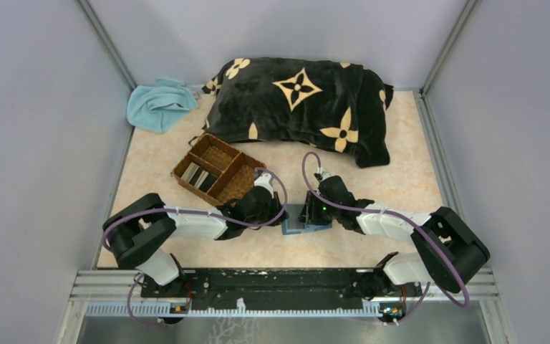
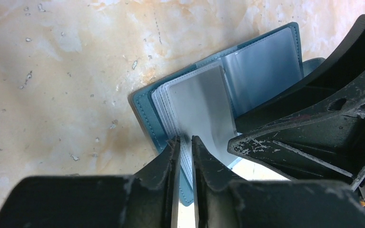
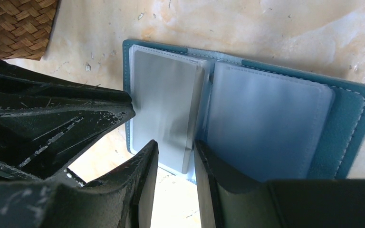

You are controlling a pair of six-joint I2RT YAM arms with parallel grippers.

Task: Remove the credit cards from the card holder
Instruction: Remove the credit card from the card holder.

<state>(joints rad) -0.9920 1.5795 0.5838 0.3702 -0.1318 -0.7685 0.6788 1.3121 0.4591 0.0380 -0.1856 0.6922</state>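
Left claw [image 2: 185, 140] on card holder [image 2: 145, 108]

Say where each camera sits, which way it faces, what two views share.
Top: above and behind the arms, looking down at the table; both arms show, left hand and right hand meeting at the open wallet.
Left wrist: on the left arm, looking down past its own fingers at the wallet's grey card.
Right wrist: on the right arm, looking down past its own fingers at that card.
Shared: both wrist views show wallet, card, other hand.
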